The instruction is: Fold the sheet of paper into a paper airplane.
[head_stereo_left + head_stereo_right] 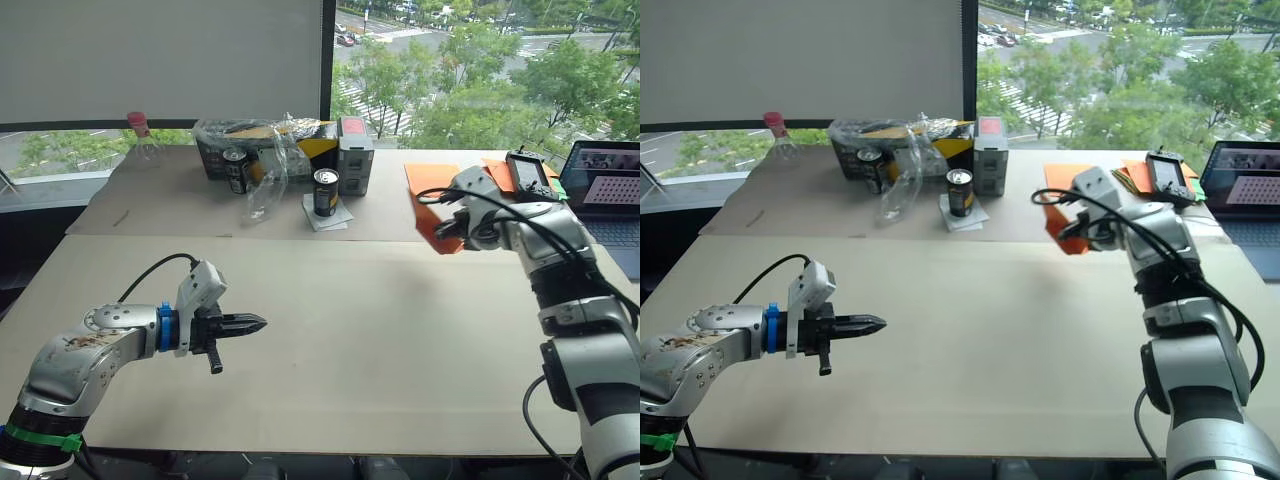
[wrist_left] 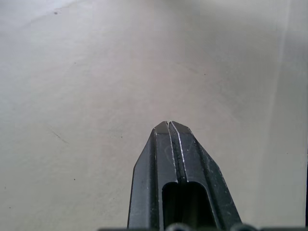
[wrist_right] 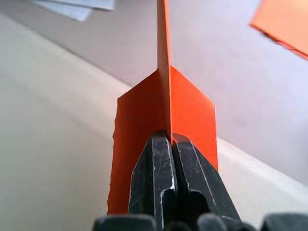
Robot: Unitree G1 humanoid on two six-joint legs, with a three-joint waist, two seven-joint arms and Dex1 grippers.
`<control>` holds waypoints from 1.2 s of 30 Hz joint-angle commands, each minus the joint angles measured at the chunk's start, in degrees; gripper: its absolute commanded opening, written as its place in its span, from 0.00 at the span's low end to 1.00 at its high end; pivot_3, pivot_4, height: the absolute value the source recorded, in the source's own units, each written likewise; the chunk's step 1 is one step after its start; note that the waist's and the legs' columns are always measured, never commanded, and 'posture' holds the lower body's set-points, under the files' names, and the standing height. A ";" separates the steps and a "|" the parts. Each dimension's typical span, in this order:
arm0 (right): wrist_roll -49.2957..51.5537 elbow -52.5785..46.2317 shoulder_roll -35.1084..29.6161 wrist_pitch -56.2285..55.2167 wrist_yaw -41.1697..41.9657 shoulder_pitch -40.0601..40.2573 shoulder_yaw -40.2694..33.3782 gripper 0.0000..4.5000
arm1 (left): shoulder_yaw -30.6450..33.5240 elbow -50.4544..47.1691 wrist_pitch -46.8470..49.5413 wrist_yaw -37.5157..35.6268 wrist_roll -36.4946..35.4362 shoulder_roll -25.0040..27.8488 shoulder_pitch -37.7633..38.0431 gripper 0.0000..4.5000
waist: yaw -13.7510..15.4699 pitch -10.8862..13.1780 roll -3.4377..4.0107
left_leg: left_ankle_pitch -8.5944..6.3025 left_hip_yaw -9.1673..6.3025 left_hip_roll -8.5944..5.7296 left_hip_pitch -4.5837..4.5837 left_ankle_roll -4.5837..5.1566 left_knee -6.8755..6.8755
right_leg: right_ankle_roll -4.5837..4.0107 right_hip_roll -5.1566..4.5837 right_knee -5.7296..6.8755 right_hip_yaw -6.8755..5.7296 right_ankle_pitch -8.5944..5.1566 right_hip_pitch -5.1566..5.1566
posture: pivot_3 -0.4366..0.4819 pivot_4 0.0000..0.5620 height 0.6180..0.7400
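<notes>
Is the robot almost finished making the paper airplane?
Yes, it looks almost finished. The right end effector is shut on the orange sheet of paper, held up off the table; the sheet is folded into a plane shape, with a central body and a wing on each side. The left end effector is shut and holds nothing, away from the sheet. Little or no folding seems left.

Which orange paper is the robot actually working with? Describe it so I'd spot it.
Look to the table's far right side, before the laptop. The sheet is pinched in the right gripper, held up off the table. The other orange papers lie flat behind it.
</notes>
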 commanded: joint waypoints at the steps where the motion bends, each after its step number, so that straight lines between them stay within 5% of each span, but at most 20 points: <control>1: -1.01 13.79 -0.27 -8.33 -7.43 -3.92 -4.73 0.00 | -0.51 -0.69 -1.77 0.00 0.36 -1.28 -0.41 0.00 | -0.74 0.00 0.00 | 0.00 0.04 0.01 0.00 0.00 0.00 | 0.00 0.00 -0.03 0.03 0.00 0.00 | 0.48 0.27 0.92; 7: -2.47 24.00 -1.00 -10.34 -7.59 -5.60 -6.17 0.00 | -0.22 -1.43 -2.30 0.76 0.41 -2.45 1.03 0.00 | -1.65 0.01 0.02 | 0.00 0.10 -0.02 -0.01 0.01 0.02 | 0.00 -0.03 0.02 0.11 0.00 -0.01 | 0.48 0.27 0.92; 19: -1.86 26.01 -0.83 -5.97 -7.50 -3.24 -10.04 0.00 | -0.03 -1.93 -2.52 1.00 -0.43 -3.21 2.32 0.00 | -1.39 0.01 0.03 | 0.00 0.08 -0.03 0.03 0.01 0.04 | 0.02 -0.02 0.07 0.11 0.01 0.04 | 0.48 0.27 0.92; 32: -0.51 18.49 -3.70 0.38 -4.50 -7.26 -12.66 0.96 | -0.17 0.93 -2.32 0.42 -0.48 -4.08 -0.80 0.00 | -1.43 0.03 0.06 | 0.00 0.09 -0.03 0.04 0.01 0.04 | 0.02 -0.02 0.08 0.12 0.01 0.03 | 0.48 0.27 0.92; 36: 2.07 8.90 -4.09 3.61 0.63 -6.00 -13.48 0.98 | -0.53 3.13 -4.11 1.10 0.83 -5.50 -1.94 0.00 | -1.44 0.03 0.08 | 0.00 0.08 -0.02 0.05 0.01 0.04 | 0.02 0.00 0.08 0.11 0.00 0.03 | 0.48 0.27 0.92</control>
